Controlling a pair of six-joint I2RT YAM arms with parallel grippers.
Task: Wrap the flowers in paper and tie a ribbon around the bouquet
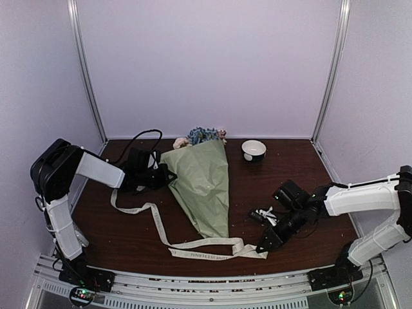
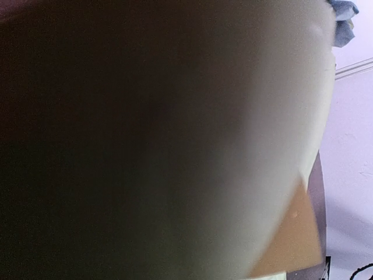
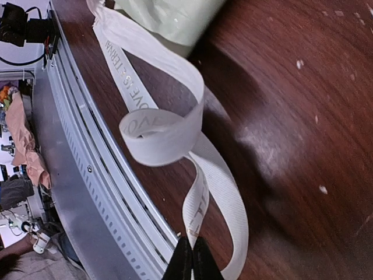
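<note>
Pinching ribbon (image 3: 169, 131) partway along, by near desk (image 1: 302, 187) edge with right pincer (image 3: 189, 259), tips pressed together. Trailing left past bouquet (image 1: 203, 183) tip toward left pincer (image 1: 168, 175), shut against its left edge. Lying far-to-near, blooms (image 1: 203, 135) far. Likely next: carry ribbon across that axis; right arm nearer.

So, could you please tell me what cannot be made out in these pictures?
Left tool: left wrist view filled by blurred paper against the lens; its grip is unseen.
Flowers: stems hidden inside the paper cone, top view.
Ribbon lettering: too small in top view.
Right tool: cut off by the right wrist view's bottom edge.
</note>
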